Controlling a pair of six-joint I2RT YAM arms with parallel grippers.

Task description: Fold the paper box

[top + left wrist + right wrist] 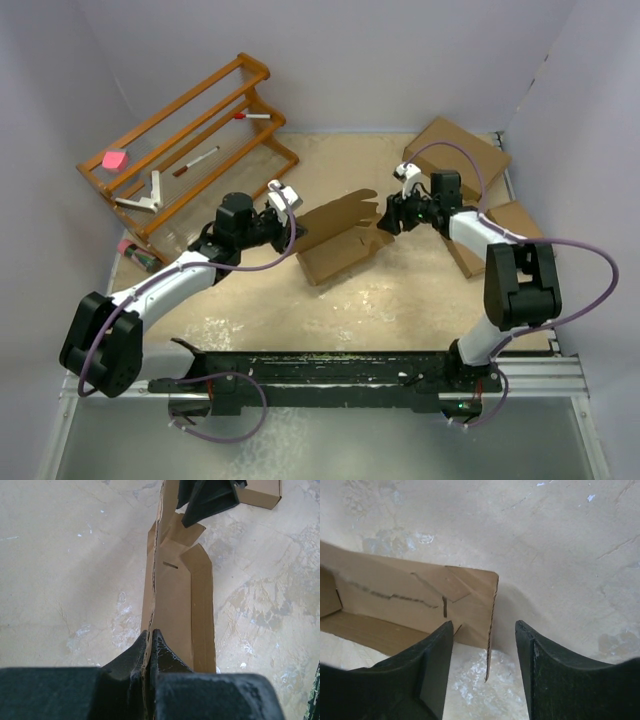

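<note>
Table (400, 300) centre carries the paper box (340, 240), half-raised, with one wall upright between the arms. Left gripper (151, 635) is clenched on that wall's near edge; right gripper (484, 625) stands spread around the far flap, not gripping it. Closing off-crease could buckle the wall — or tug it from the left pinch.

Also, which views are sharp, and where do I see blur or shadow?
Top view: even soft light, all sharp, faint shadow under the paper box. Left wrist view: the left fingers are blurred, the box sharper farther off. Right wrist view: the right fingers lack detail; the box shades the table beside it.
</note>
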